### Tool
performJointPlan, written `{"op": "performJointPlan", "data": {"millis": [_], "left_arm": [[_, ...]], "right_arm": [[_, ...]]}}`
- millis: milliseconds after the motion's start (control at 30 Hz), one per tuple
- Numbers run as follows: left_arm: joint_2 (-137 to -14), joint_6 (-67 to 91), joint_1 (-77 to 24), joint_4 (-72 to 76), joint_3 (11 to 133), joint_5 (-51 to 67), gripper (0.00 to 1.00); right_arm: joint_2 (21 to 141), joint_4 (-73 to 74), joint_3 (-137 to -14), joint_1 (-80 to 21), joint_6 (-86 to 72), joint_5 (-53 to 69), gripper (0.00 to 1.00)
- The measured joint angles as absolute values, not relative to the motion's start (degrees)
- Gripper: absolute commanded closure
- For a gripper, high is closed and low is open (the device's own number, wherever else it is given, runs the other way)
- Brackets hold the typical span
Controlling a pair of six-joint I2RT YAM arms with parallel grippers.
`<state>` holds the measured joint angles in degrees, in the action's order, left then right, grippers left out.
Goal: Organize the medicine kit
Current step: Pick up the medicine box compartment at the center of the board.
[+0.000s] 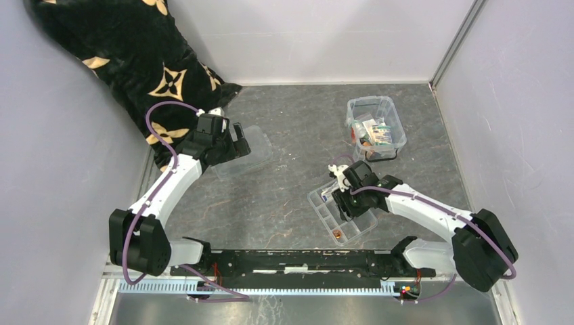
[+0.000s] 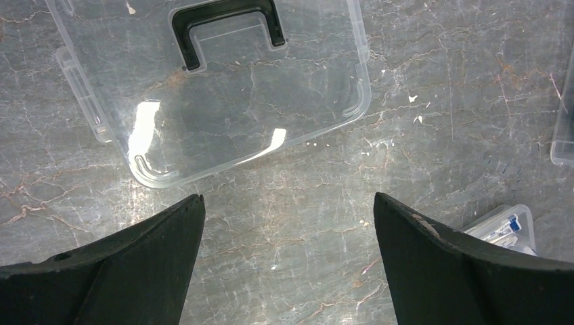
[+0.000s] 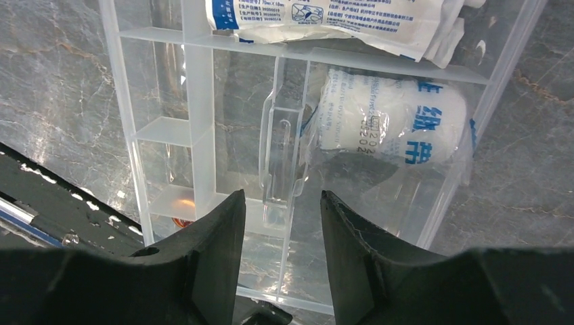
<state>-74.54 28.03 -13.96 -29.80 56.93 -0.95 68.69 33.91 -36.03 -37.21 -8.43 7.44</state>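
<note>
Clock read on the overhead view, 6 o'clock at the arm bases. The medicine kit [image 1: 369, 108] stands open at about 2 o'clock on the counter [image 1: 291, 196], with packets already inside. Its lid [image 2: 237, 101] lies flat at 10 o'clock, black handle [image 2: 227, 24] folded down. The left pincer [image 2: 288, 203] hovers just short of the lid's near edge, jaws fully spread and empty. The divided tray [image 3: 196, 81] sits at 5 o'clock. The right pincer [image 3: 279, 200] is about half open astride the tray's clear centre handle [image 3: 281, 156]; I cannot tell whether the pads actually bear on it. Bandage roll [image 3: 392, 125] lies on one side of that handle, gauze packet beyond its end. Risks, as judged: the tab is thin and slick, so a light or off-centre pinch could slip. The lopsided load could tip the tray on lifting and spill the roll. The stock already in the kit may stop the tray seating level. The lid, flat on the counter, offers little for the jaws to catch.
</note>
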Motion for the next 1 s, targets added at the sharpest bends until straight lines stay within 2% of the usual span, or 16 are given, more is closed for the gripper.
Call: {"op": "performJointPlan", "data": {"millis": [333,533,767,1000], "left_arm": [[-74.5,28.0,-14.0,-29.8,56.9,-1.0,0.00],[-74.5,28.0,-14.0,-29.8,56.8,-1.0,0.00],[-74.5,28.0,-14.0,-29.9,56.8,-1.0,0.00],[-74.4,26.7,-13.9,-30.3,56.8,-1.5,0.00]], "right_arm": [[72.5,28.4,-34.7,-38.6,-9.8,7.0,0.59],[73.5,26.6,-34.7,-39.9,-10.5,3.8,0.75],[73.6,26.9,-35.4,-40.5,-10.9,2.4,1.00],[73.9,31.6,-41.5,-40.5,-10.9,2.4,1.00]]}}
